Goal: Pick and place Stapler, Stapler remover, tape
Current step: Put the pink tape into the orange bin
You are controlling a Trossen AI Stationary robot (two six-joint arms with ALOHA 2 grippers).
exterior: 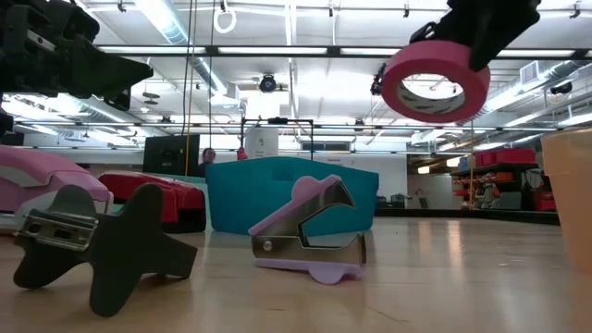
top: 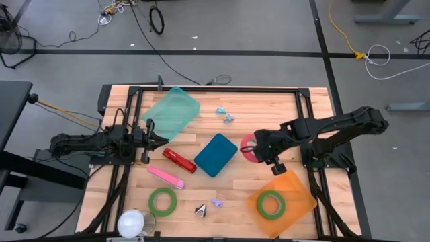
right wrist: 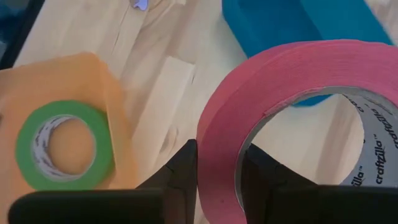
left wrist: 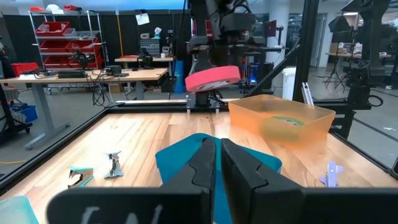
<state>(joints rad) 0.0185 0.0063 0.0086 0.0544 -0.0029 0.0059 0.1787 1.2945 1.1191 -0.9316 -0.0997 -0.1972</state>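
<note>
My right gripper (top: 255, 150) is shut on a pink tape roll (top: 246, 148), high above the table between the blue box (top: 216, 154) and the orange tray (top: 295, 187). A green tape roll (top: 271, 204) lies flat in that tray, and another green roll (top: 162, 201) lies on the wood. A red stapler (top: 178, 160) and a pink stapler (top: 166, 177) lie left of the blue box. A purple staple remover (exterior: 310, 242) and a dark one (exterior: 92, 245) rest near the front edge. My left gripper (left wrist: 217, 167) waits shut at the table's left. My right gripper pinches the pink roll's wall (right wrist: 217, 146), with one finger (right wrist: 264, 177) inside the hole and the other finger (right wrist: 183, 171) outside. The fingers slant down from above, coming from the table's right. The roll (exterior: 435, 81) hangs tilted, lifted clear of the table.
A teal tray (top: 173, 111) lies at the far left, with small teal staple removers (top: 225, 114) beside it. A white round thing (top: 133, 223) sits at the near left corner. Black frame rails (top: 306, 114) run along the table's sides.
</note>
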